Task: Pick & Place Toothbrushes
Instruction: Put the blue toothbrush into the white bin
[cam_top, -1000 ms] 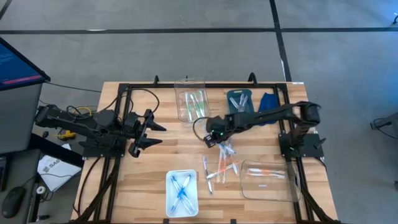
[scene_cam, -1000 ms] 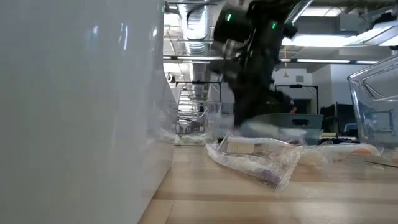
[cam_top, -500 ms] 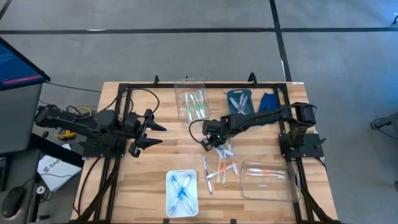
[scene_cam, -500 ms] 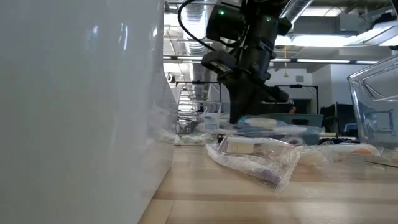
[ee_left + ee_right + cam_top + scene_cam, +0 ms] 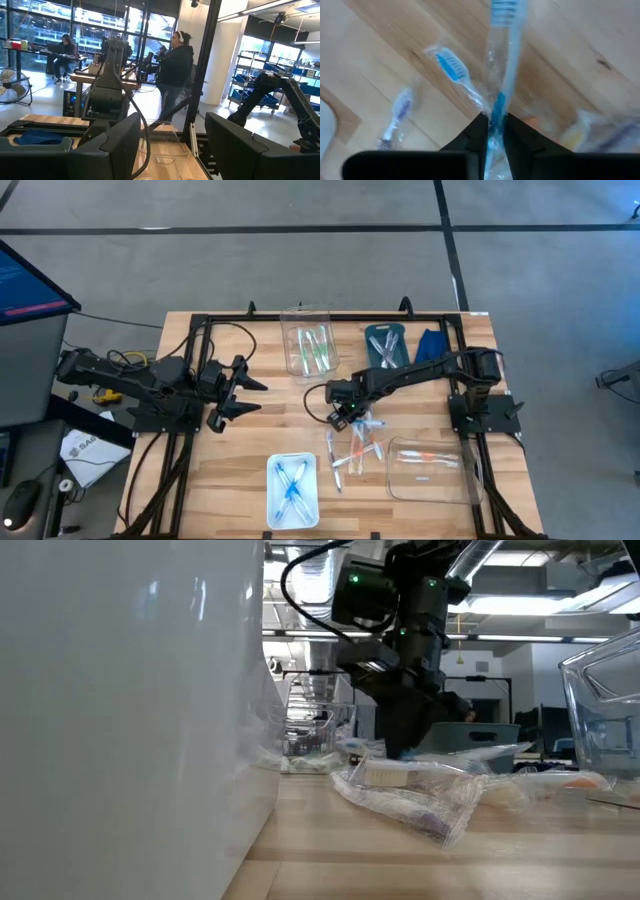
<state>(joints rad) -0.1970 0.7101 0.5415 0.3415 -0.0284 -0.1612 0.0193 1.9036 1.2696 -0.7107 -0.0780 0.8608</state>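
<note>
Near the bench (image 5: 250, 480) centre, the right gripper (image 5: 492, 131) releases a blue wrapped toothbrush (image 5: 499, 55) from slightly open fingers above the loose pile (image 5: 355, 448), and the slippery wrapper could slide out, while the left gripper (image 5: 238, 393) waits open at nine o'clock.

A folded blue cloth (image 5: 431, 342) lies at the wooden table's (image 5: 240, 450) far right, with a monitor (image 5: 28, 283) beyond the left edge.

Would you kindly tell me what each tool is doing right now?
Left tool: open, holding nothing.
Right tool: opening to release a blue toothbrush above the loose pile.
</note>
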